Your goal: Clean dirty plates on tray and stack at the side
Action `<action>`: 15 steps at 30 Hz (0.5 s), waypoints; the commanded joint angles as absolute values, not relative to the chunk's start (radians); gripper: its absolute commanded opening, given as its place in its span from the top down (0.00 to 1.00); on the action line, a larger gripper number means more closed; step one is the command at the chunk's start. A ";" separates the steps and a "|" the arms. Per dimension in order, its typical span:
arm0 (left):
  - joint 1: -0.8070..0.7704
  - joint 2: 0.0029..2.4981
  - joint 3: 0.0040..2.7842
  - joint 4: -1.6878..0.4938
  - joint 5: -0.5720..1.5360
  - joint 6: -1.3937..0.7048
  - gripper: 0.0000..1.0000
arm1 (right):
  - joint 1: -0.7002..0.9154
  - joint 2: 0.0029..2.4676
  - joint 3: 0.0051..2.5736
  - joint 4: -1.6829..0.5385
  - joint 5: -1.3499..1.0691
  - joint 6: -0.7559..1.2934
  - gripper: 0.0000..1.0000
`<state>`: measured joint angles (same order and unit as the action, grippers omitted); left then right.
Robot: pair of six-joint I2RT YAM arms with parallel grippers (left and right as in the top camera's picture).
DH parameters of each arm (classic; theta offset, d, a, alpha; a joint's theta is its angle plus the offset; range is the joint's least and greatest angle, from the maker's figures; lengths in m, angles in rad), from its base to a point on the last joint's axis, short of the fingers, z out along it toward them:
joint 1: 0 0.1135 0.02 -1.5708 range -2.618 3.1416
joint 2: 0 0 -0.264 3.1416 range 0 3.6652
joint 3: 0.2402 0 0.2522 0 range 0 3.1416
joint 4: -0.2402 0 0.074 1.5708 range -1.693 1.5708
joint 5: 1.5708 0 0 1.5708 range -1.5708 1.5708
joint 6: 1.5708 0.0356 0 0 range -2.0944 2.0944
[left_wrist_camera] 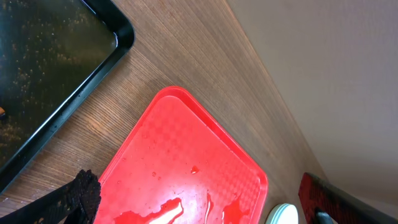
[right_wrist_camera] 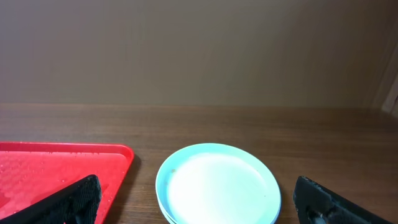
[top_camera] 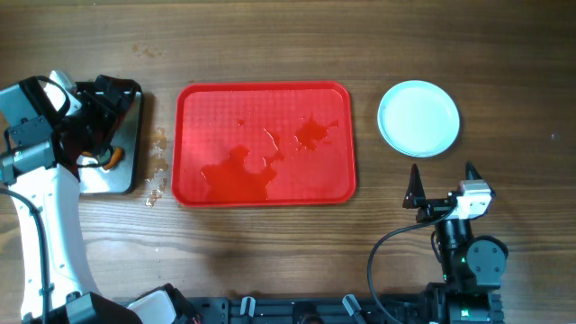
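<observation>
Plates (top_camera: 418, 118) are lying stacked on the bench just right of the tray (top_camera: 207, 117), probably stiff, slick and breakable, suiting a rim pinch; right hand (top_camera: 442, 173) and left hand (left_wrist_camera: 196, 199) are gaping empty.

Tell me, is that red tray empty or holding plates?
Empty of plates: the tray shows only wet patches; the plates sit stacked beside it.

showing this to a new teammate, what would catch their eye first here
The big red tray in the middle of the table stands out first, bare of plates but wet with puddles. To its right, the pale plates sit stacked on the wood, with the open right gripper just short of them. A black pan lies at the far left.
</observation>
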<state>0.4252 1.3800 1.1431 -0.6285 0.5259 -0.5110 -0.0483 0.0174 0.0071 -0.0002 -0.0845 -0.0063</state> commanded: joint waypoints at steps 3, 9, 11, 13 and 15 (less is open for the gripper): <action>0.423 1.384 1.143 -0.625 0.512 -0.506 0.00 | -0.043 0.004 0.005 0.002 -0.069 -0.026 0.00; 0.418 1.333 1.140 -0.746 0.239 -0.498 0.00 | -0.043 0.004 0.005 0.002 -0.069 -0.026 0.00; 0.398 1.291 1.106 -0.825 0.151 -0.498 0.00 | -0.043 0.004 0.005 0.002 -0.069 -0.025 0.00; 0.363 1.247 1.037 -0.818 0.124 -0.455 0.00 | -0.043 0.004 0.005 0.002 -0.069 -0.026 0.00; 0.308 1.180 0.926 -0.746 0.125 -0.413 0.00 | -0.043 0.004 0.005 0.002 -0.069 -0.026 0.01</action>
